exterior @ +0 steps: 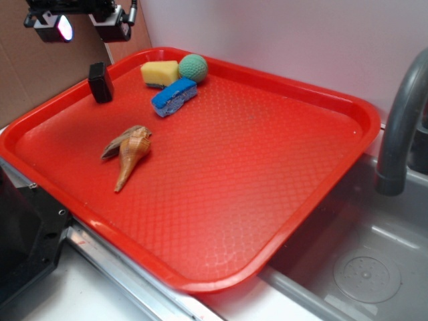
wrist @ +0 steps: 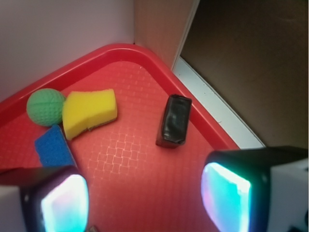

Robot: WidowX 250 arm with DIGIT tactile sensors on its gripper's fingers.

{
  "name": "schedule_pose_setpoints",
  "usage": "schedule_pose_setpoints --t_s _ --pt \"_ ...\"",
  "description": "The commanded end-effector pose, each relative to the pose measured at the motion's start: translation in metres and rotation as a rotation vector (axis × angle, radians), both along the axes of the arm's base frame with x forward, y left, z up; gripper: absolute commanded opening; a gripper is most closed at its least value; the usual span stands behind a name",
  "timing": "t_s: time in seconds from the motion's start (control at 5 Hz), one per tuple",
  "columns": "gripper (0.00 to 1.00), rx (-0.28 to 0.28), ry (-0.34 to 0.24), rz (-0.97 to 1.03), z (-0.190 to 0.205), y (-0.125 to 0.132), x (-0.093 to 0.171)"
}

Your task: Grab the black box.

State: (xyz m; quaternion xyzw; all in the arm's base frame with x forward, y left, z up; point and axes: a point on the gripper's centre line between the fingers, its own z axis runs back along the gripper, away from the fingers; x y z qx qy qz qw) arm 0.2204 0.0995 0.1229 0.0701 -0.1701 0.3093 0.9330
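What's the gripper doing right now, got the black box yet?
Gripper: open, holding nothing, raised above the tray; the black box stands untouched ahead of it.

I see a red tray (exterior: 301,180) carrying everything. On it, the black box (exterior: 101,82) stands near the far left rim. A yellow sponge (exterior: 160,73), green ball (exterior: 193,67) and blue sponge (exterior: 174,97) cluster together; a shell (exterior: 130,154) lies apart.

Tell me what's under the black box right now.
The black box stands directly on the red tray, near its rim; only bare textured tray shows around its base in the wrist view. The patch beneath it is covered. The gripper is above, apart from it.
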Motion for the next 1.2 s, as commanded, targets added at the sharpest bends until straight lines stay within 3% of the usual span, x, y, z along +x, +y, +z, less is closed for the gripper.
schedule_pose_setpoints --t_s 0.0,0.2,0.8,1.0 --pt "1.0 -0.012 -0.005 0.076 -0.011 0.023 -0.003" --pt "1.0 0.019 0.009 0.114 -0.034 0.036 0.0" --pt "1.0 0.014 0.108 0.127 -0.083 0.061 0.022" --pt "0.0 0.023 0.141 0.139 -0.088 0.069 0.021"
